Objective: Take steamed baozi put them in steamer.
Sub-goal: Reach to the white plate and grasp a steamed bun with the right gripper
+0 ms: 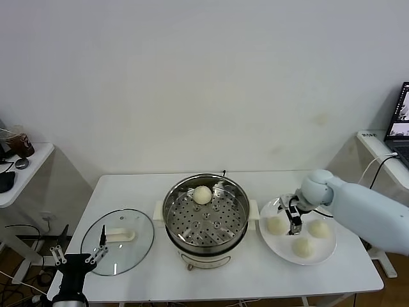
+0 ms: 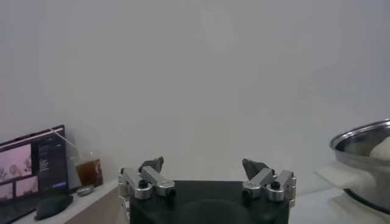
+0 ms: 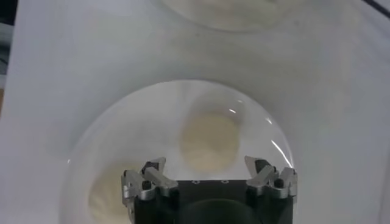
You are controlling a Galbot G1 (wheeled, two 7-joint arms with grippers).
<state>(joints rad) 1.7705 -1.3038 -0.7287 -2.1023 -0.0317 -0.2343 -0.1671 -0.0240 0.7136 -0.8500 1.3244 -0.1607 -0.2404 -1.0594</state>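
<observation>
Right end effector [image 1: 295, 220] hovers spread and empty over the white plate [image 1: 327, 255], where three steamed baozi [image 1: 277, 225] wait. One bun [image 1: 202, 194] already sits in the steamer [image 1: 206, 215] mid-counter. Left end effector [image 1: 78, 256] idles spread beside the glass lid [image 1: 118, 241].

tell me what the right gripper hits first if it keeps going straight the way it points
Probably a baozi on the plate: the open right gripper points down at it. How far above it hangs is unclear.

Plain white wall [image 1: 204, 83], white table [image 1: 128, 192], side desk [image 1: 25, 166] with laptop [image 2: 30, 167].
</observation>
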